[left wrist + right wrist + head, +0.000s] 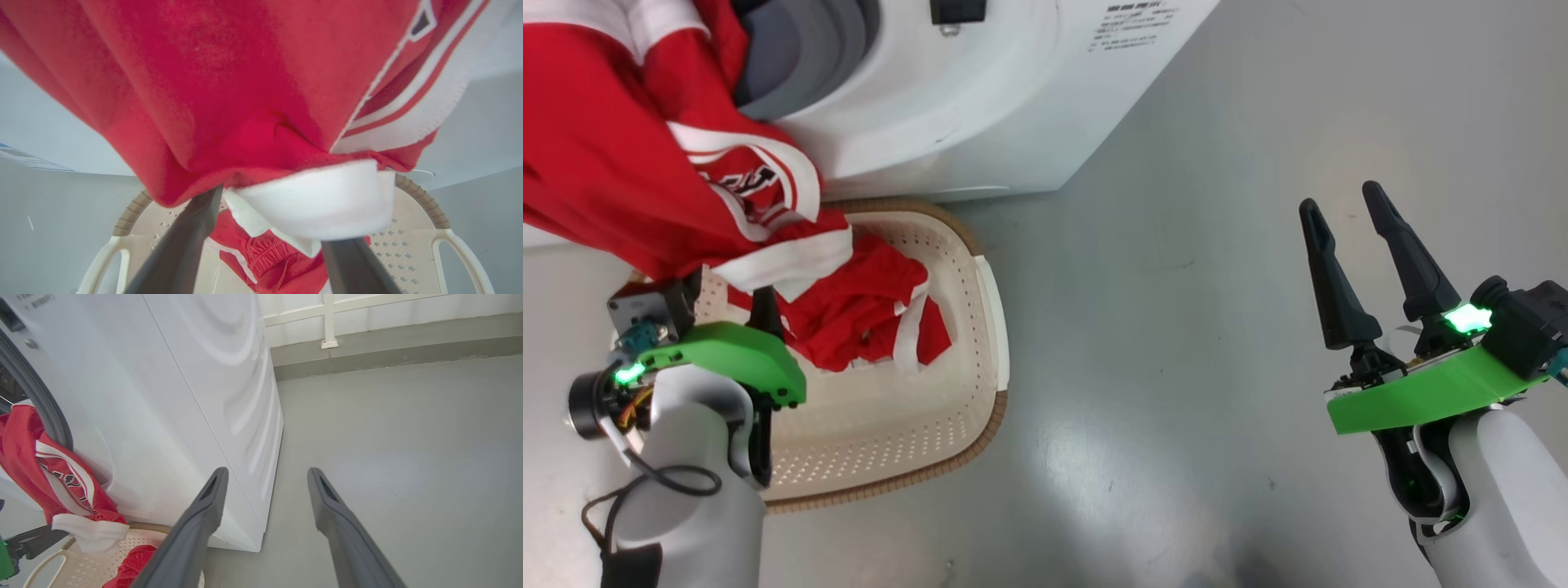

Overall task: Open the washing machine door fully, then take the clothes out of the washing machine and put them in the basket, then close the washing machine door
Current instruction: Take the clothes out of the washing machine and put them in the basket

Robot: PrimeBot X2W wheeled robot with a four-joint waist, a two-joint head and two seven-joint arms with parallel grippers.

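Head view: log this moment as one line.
left gripper: jaws open, at hanging red garment hem | right gripper: jaws open, empty | red garment: draped from washing machine over basket | second red garment: in basket

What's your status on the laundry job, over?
Left claw open beneath hanging bright red white-banded garment; right claw open, idle. Garment drapes from white washing machine over cream perforated plastic basket; another lies inside.
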